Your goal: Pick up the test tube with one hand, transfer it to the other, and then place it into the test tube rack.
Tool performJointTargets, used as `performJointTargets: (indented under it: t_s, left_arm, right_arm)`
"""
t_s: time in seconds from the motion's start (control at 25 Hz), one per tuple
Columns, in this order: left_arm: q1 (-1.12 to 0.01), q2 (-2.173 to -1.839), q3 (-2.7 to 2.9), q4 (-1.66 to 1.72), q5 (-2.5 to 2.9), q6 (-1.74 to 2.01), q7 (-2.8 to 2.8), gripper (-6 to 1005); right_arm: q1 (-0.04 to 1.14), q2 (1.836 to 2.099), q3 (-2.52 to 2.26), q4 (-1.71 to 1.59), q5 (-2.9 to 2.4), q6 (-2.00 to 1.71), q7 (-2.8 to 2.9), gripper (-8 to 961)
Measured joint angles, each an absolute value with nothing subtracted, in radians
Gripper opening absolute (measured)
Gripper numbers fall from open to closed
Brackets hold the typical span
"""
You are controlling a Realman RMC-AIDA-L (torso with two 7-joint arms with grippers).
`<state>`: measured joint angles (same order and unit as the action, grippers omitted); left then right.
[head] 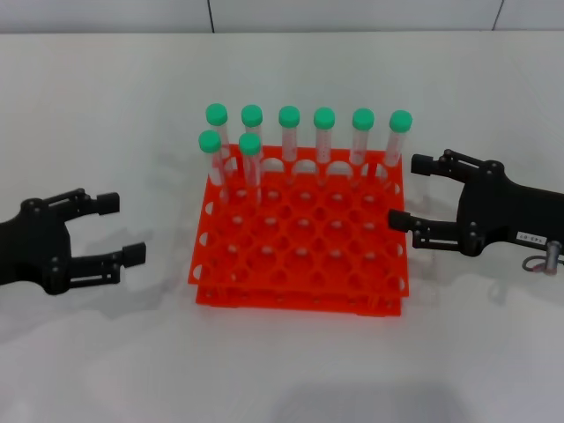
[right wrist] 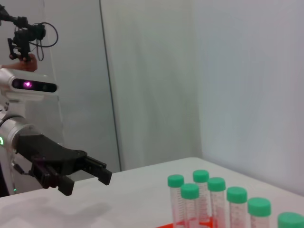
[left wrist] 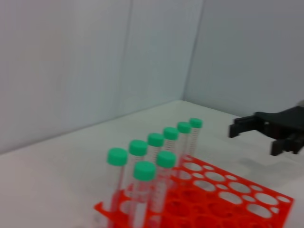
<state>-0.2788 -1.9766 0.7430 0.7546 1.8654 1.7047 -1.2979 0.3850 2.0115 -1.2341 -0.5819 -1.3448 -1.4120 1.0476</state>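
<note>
Test tube rack, orange, sat on the table between both grippers; eight green-capped tubes stood upright along its far rows. Left gripper and right gripper gaped wide, empty.

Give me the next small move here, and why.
Probably move the open left gripper toward the nearest test tube in the orange rack. All eight tubes stand racked, both grippers are empty, and the right gripper waits open beside the rack.
</note>
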Motion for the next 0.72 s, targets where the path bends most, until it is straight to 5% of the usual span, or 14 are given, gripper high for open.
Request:
performJointTargets:
  t_s: [0.72]
  left_arm:
    - [-0.338, -1.961, 0.737, 0.737, 1.956, 1.739, -1.351, 858]
  right_arm:
    - [0.431, 2.011, -1.244, -0.557, -1.410, -1.387, 1.104, 863]
